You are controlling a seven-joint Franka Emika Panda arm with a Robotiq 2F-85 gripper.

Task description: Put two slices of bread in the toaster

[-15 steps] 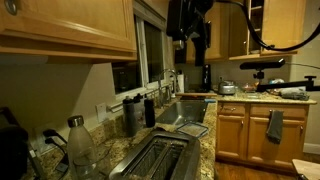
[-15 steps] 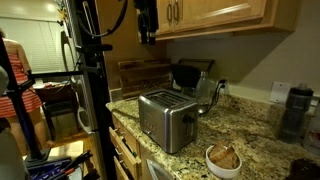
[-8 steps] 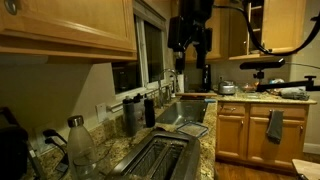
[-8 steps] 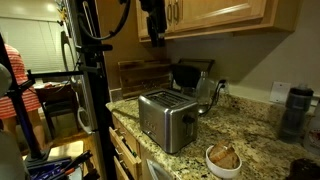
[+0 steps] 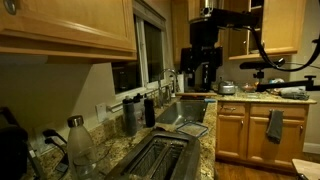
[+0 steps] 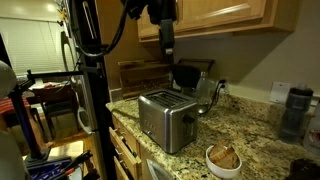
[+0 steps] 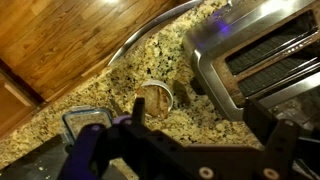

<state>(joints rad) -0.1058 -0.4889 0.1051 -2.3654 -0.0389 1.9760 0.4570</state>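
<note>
Exterior view, left to right: black upright frame (image 6: 88, 90), wooden bread box (image 6: 140, 75) at the back, then the arm (image 6: 150, 12) coming down from the top. The jaws are spread wide with nothing between them, hanging high under the upper cabinets (image 6: 215, 15) and touching nothing. The toaster (image 6: 165, 120), shiny brushed steel, stands on the granite worktop (image 6: 250, 135) below the jaws, well apart from them. A white bowl (image 6: 222, 171) sits lower and farther along, near the worktop edge. It holds the slices of bread (image 6: 226, 155), tan with brown patches; count unclear. A black bottle (image 6: 292, 112) is at far right.

In an exterior view from the toaster's end: glass bottle (image 5: 80, 145), dark shakers (image 5: 130, 116), and toaster (image 5: 155, 160) close at the bottom edge. The jaws are beyond and above it. A towel (image 5: 274, 125) hangs on a lower cabinet.

Wrist view: wood floor (image 7: 70, 40), clear container (image 7: 85, 120), dark fingers (image 7: 95, 150) set far apart. The bowl (image 7: 141, 90) of bread lies ahead of the jaws, roughly in line with the gap. The toaster (image 7: 215, 70) is ahead and past the far finger, showing two long dark slots. A bluish mark on its end is too blurred to read. Bread is not yet in the toaster.
</note>
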